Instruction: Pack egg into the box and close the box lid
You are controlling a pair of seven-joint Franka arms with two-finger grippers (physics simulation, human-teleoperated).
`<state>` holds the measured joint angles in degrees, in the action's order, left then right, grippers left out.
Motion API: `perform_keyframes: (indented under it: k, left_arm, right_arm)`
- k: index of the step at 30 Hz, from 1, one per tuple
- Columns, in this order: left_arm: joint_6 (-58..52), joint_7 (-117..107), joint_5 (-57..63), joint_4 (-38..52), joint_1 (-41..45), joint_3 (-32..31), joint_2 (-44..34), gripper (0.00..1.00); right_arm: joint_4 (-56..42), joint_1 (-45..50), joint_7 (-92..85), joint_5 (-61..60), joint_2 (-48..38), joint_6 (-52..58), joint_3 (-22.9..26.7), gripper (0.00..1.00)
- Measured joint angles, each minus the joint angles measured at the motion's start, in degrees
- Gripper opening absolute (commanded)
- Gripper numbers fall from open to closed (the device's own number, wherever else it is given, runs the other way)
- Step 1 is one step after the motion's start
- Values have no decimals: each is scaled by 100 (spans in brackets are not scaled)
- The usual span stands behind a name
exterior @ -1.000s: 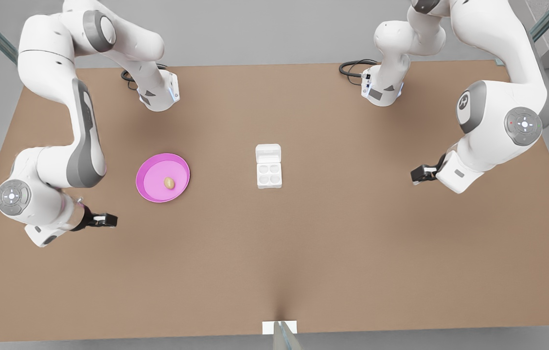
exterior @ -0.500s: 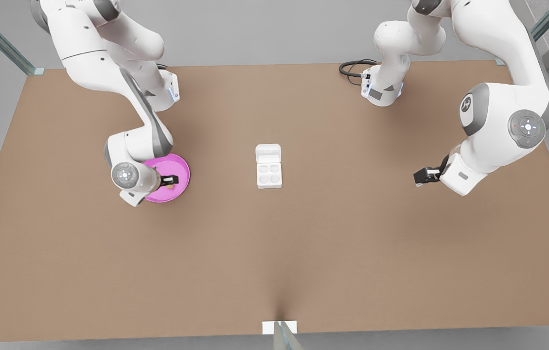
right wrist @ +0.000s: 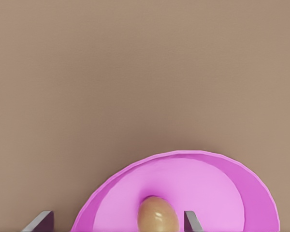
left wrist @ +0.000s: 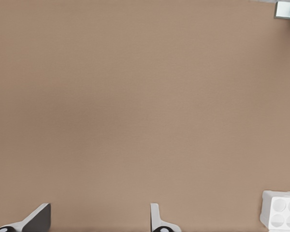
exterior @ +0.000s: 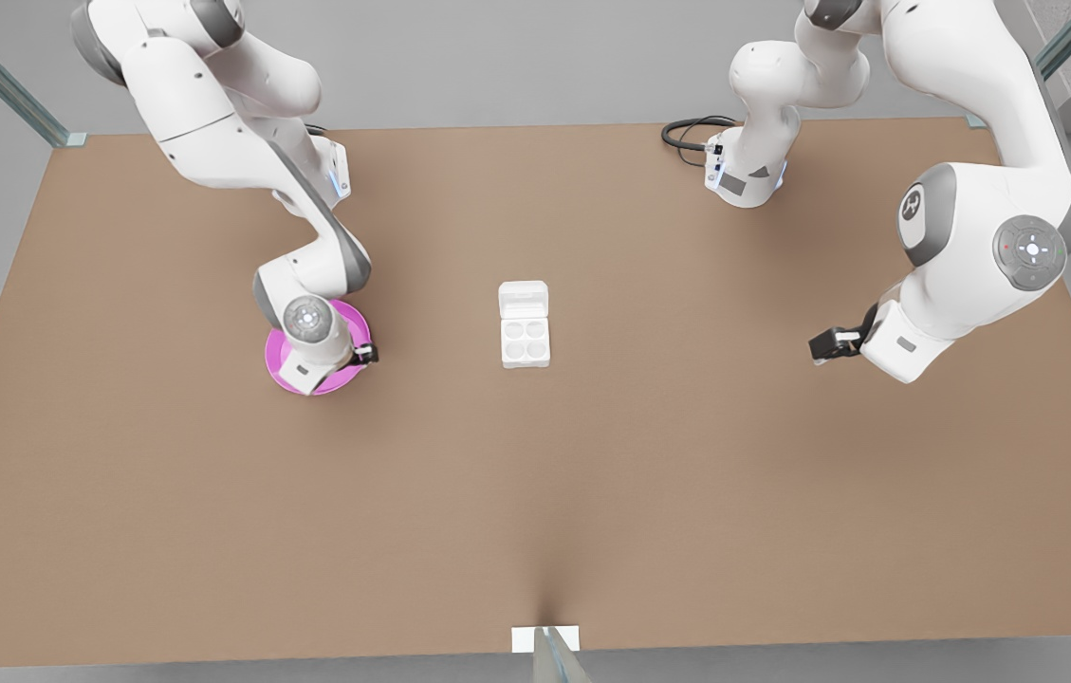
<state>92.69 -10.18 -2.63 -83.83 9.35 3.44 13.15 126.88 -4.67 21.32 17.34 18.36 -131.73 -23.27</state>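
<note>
Egg (right wrist: 157, 218): on the pink plate (right wrist: 241, 193), near its middle; long axis hard to tell, only the upper part seen in the right wrist view.
Right gripper (exterior: 366, 354): over the plate, at its rim on the side toward the box; fingers (right wrist: 192, 224) spread wide either side of the egg, not touching it, holding nothing.
Box (exterior: 525, 341): on the table (exterior: 687, 455), well apart from the plate, to the front view's right of it; four cups up and empty.
Box lid (exterior: 523, 300): open, standing up behind the cups, on the box's far side in the front view.
Left gripper (exterior: 823, 344): waiting, well apart from the box, to the front view's right of it; fingers (left wrist: 38, 220) spread, empty, above bare table.
</note>
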Motion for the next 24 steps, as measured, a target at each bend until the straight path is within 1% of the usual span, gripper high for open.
perform_keyframes:
  k: [4, 5, 7, 9, 12, 17, 24]
  left_arm:
    - [4, -2, 24, -2, 6, -1, 9, 100]
    - [3, -2, 27, -3, 4, -1, 5, 100]
    - [2, -3, 32, -2, 5, -1, 6, 100]
    - [7, -4, 35, -4, 6, -1, 14, 100]
    - [11, -6, 37, -2, 8, -1, 18, 100]
    - [17, -9, 39, -5, 5, -1, 18, 100]
    - [21, -11, 39, -5, 7, 1, 18, 100]
  right_arm:
    - [373, -124, 143, 46, -284, -137, -121, 100]
    - [423, -279, 166, 55, -330, -160, -168, 100]
    - [467, -965, 175, 84, -341, -198, -607, 100]
    - [470, -1257, 182, 118, -252, -255, -761, 100]
    - [511, -1350, 201, 141, -128, -336, -931, 100]
    - [780, -1347, 268, 142, -179, -465, -1218, 100]
    - [1241, -1533, 347, 140, -448, -548, -1264, 100]
